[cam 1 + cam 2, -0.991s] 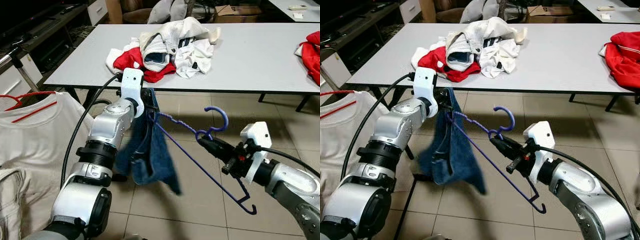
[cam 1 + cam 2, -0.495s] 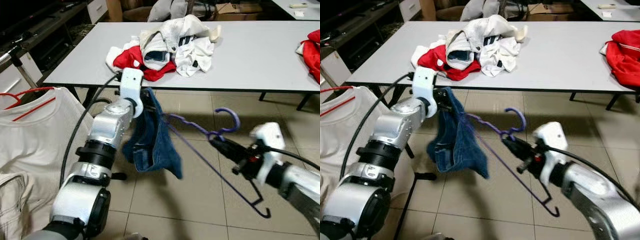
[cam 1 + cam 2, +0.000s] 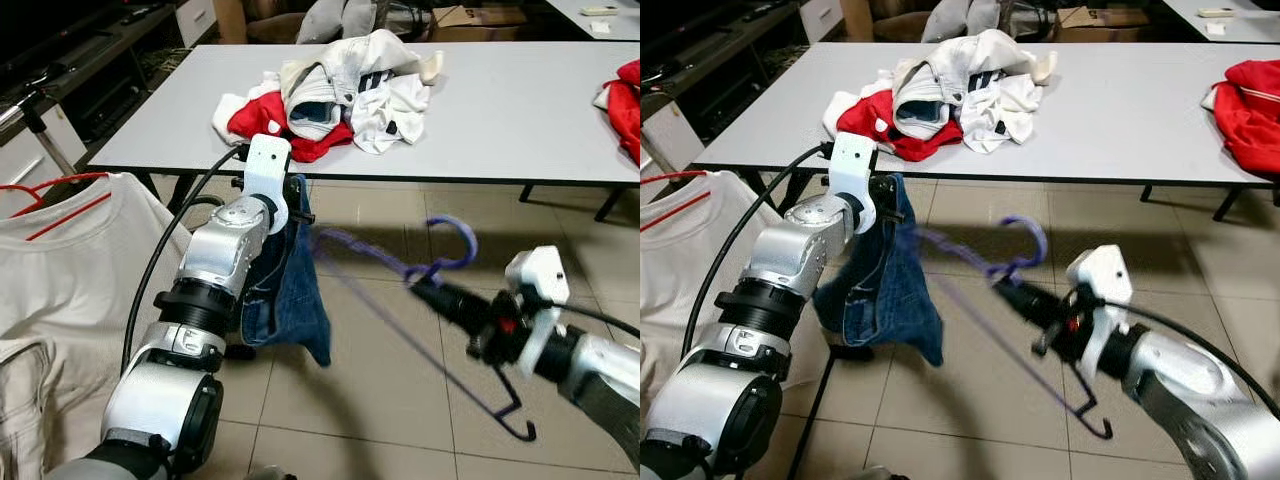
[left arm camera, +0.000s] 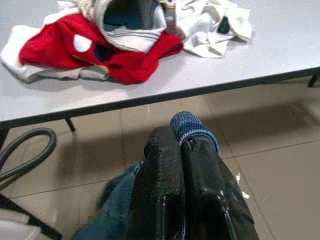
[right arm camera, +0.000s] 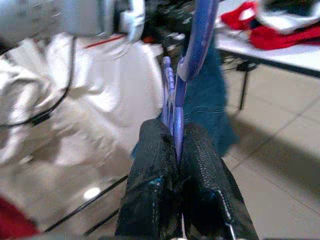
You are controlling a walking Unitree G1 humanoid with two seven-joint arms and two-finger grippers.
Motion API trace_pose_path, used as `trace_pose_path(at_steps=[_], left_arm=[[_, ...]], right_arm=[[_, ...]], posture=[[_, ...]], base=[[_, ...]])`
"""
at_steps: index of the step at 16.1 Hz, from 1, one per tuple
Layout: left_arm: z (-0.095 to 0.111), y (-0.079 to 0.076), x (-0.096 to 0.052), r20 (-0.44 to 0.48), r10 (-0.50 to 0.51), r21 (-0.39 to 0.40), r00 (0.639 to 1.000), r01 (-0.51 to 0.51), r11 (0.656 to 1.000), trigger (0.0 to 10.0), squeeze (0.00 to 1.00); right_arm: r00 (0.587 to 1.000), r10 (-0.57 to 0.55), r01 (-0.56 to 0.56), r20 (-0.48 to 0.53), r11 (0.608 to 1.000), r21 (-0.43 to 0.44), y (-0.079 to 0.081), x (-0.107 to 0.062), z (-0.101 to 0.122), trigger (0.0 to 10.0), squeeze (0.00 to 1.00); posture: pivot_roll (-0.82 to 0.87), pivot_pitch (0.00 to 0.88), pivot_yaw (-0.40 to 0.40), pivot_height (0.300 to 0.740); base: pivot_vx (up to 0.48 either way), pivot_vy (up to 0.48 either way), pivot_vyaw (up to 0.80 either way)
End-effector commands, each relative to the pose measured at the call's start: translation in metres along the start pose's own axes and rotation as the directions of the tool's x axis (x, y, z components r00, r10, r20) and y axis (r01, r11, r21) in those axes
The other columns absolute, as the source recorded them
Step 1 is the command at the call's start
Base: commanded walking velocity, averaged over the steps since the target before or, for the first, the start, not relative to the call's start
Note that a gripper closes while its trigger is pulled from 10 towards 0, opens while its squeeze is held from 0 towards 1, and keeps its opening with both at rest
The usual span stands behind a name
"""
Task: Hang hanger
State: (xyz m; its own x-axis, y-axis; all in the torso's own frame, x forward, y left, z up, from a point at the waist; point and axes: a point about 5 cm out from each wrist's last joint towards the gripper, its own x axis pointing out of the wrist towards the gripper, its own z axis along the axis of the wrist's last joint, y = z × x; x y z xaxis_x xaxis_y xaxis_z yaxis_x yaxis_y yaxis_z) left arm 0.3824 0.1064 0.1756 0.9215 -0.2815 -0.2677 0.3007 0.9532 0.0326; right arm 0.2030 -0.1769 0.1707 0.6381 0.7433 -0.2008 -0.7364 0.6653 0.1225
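Purple hanger (image 3: 420, 268) sits in the air in front of the table's near edge, above the tiled floor (image 3: 400, 400), its neck pinched between the pressed-together jaws of the right gripper (image 3: 420, 287). Its hook curls upward above the jaws and one wire arm slopes down to a small end hook near the right arm. The other wire arm reaches toward the blue denim garment (image 3: 290, 290), which hangs down from the left gripper (image 4: 185, 145), whose jaws are clamped on a fold of the cloth just below the table's front edge. On the table (image 3: 520, 110), near its front left corner, lies a heap of red and white clothes (image 3: 330, 95). At the robot's left, a white T-shirt (image 3: 70, 270) hangs on a red hanger (image 3: 45, 195).
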Motion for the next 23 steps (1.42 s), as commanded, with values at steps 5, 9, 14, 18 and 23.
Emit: trace_pose_path(at_steps=[5, 9, 14, 18, 23], left_arm=[[0.016, -0.002, -0.001, 0.041, -0.024, 0.005, 0.999, 0.023, 1.000, 0.0, 0.00], [0.018, -0.017, -0.002, 0.040, -0.084, -0.021, 0.996, 0.085, 0.996, 0.0, 0.00], [0.016, -0.017, -0.003, 0.036, -0.063, -0.007, 0.997, 0.063, 0.998, 0.0, 0.00], [0.020, -0.022, -0.005, 0.049, -0.070, -0.016, 0.996, 0.071, 0.997, 0.0, 0.00], [0.043, -0.039, -0.009, 0.099, -0.167, -0.215, 0.981, 0.184, 0.959, 0.0, 0.00]], right_arm=[[0.999, -0.027, 0.028, -0.019, 1.000, 0.014, -0.006, 0.001, 0.001, 10.0, 0.00], [0.987, -0.157, 0.156, 0.020, 0.987, 0.041, -0.024, 0.030, 0.003, 10.0, 0.00], [0.979, -0.205, 0.205, 0.017, 0.978, 0.031, -0.026, 0.037, 0.007, 10.0, 0.00], [0.948, -0.319, 0.319, -0.009, 0.946, 0.059, -0.030, 0.048, 0.008, 10.0, 0.00], [0.940, -0.275, 0.296, -0.204, 0.952, 0.080, -0.016, 0.071, -0.021, 10.0, 0.00]], posture=[[-0.15, 0.000, 0.104, 0.740], [-0.15, 0.000, 0.104, 0.740], [-0.15, 0.000, 0.091, 0.740], [-0.14, 0.000, 0.085, 0.740], [-0.13, 0.000, 0.072, 0.740]], base=[[0.000, 0.000, 0.00], [0.000, 0.000, 0.00], [0.000, 0.000, 0.00], [0.000, 0.000, 0.00], [0.000, 0.000, 0.00]])
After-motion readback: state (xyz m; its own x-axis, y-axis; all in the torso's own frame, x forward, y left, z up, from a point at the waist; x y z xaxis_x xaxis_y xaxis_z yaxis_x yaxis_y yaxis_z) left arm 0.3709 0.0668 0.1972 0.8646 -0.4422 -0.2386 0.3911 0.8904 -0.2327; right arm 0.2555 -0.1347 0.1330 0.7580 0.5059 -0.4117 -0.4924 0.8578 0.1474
